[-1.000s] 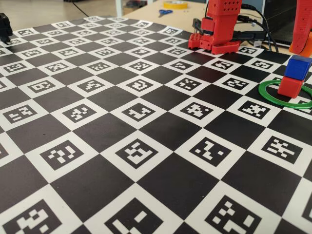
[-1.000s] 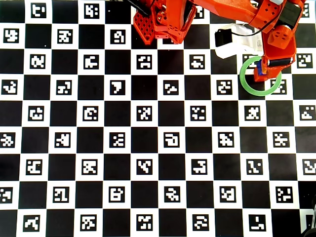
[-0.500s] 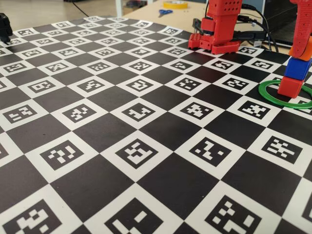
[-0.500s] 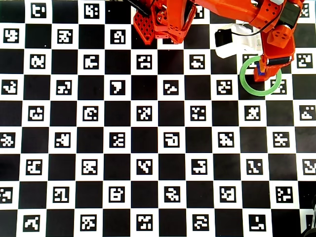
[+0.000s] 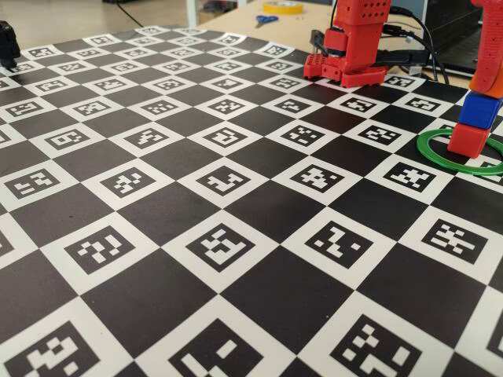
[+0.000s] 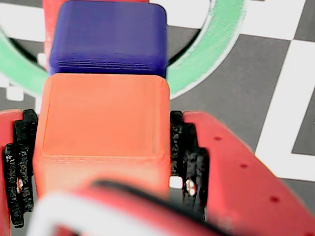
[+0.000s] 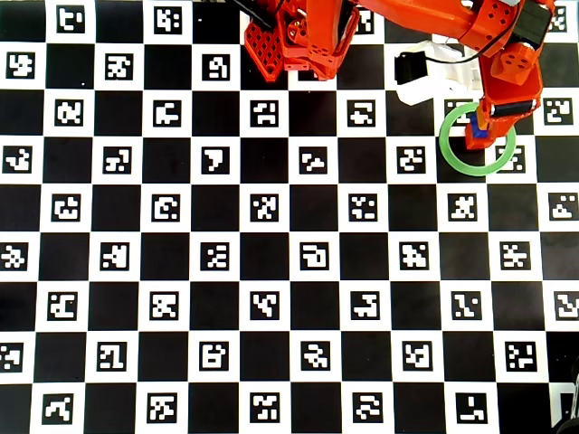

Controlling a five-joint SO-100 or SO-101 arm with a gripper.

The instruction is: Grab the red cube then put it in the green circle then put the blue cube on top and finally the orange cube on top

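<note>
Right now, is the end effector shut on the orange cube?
Shut: in the wrist view both black pads press the orange cube sides, by the blue cube.

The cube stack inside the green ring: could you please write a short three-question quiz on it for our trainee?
1. True or false: the blue cube rests on the red cube.
2. What do the gripper fingers hold in the wrist view? A) the orange cube B) scissors C) nothing
3. Fill in: the red cube stands inside the green ____.

Key: 1 true; 2 A; 3 ring.
</note>
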